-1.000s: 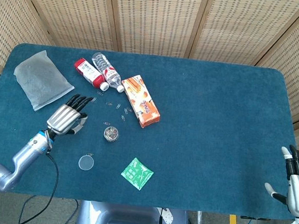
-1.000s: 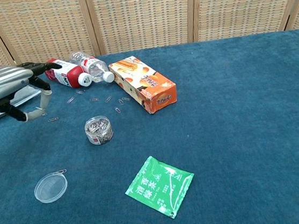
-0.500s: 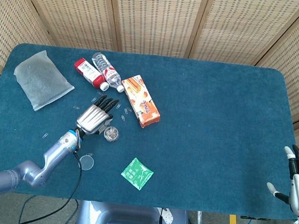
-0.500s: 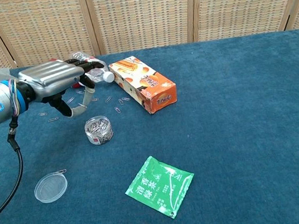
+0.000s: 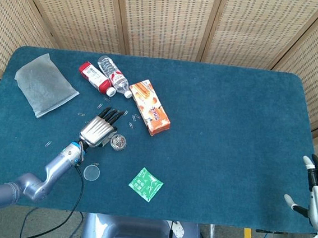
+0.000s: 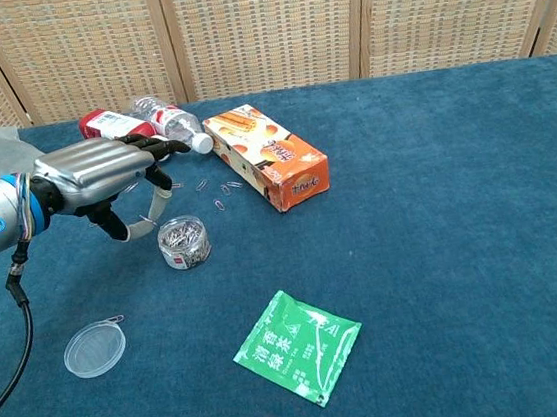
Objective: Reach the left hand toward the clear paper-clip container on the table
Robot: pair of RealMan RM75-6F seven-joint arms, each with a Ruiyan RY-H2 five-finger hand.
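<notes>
Now left hand (image 6: 103, 173) open, fingers spread, holding nothing, just beside paper-clip container (image 6: 184, 242)

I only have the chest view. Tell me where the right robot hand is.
Observer: The head view shows the right robot hand off the near right corner of the table, fingers apart and holding nothing.
Operator: Now give me the left one's line-up with the jar from above.
Observer: From above, the left robot hand is beside the jar of paper clips, on its left and not over it. Its fingers point toward the far edge. I cannot tell whether it touches the jar.
Operator: Report what lies behind that arm.
Observer: A clear plastic bag lies flat at the far left of the table, apart from the arm.
</notes>
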